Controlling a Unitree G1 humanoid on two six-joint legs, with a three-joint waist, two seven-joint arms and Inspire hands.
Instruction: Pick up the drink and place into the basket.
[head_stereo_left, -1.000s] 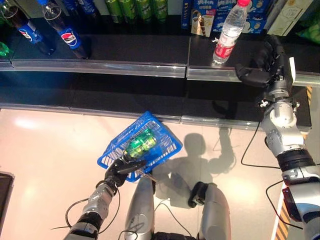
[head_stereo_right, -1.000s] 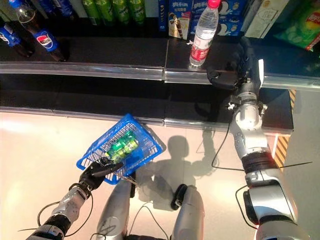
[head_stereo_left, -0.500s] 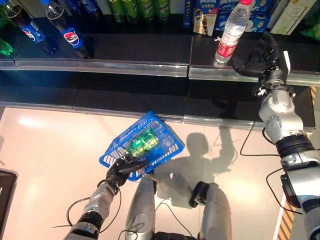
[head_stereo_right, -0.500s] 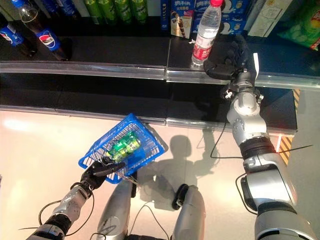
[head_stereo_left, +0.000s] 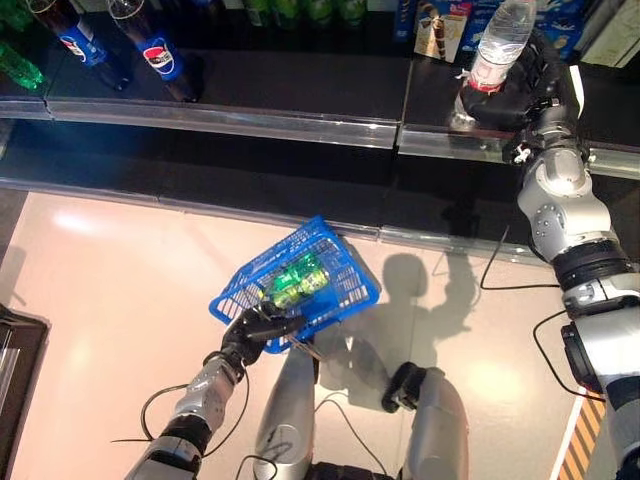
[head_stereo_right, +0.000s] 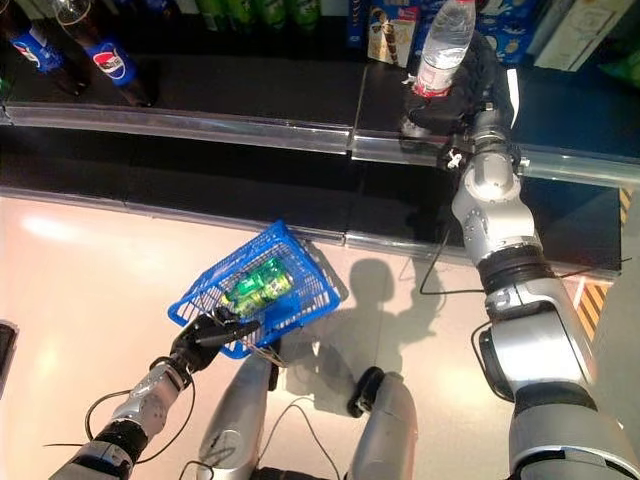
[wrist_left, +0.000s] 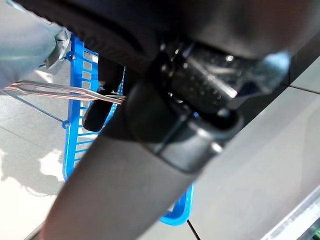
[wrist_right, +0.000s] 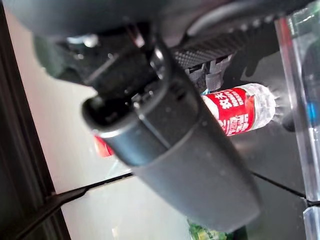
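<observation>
A clear water bottle (head_stereo_left: 500, 40) with a red label stands on the dark shelf (head_stereo_left: 270, 95) at the upper right. My right hand (head_stereo_left: 528, 85) is open round its lower part, thumb across the front; the right wrist view shows the red label (wrist_right: 235, 109) just past the fingers. Lower down, over the floor, my left hand (head_stereo_left: 250, 335) is shut on the wire handle of a blue basket (head_stereo_left: 350, 300). Inside the basket lie green drink bottles (head_stereo_left: 298, 282). The left wrist view shows the basket's blue wall (wrist_left: 80, 95) and the wire handle (wrist_left: 60, 90).
Two cola bottles (head_stereo_left: 160, 55) stand at the shelf's left end, and a snack box (head_stereo_left: 442, 20) sits beside the water bottle. A metal rail (head_stereo_left: 250, 122) edges the shelf, with a lower dark shelf beneath. The pale floor (head_stereo_left: 120, 300) spreads below.
My right hand has moved left to the water bottle and is open round its lower part. The camera has shifted, so the whole scene sits differently. The left hand still holds the basket.
</observation>
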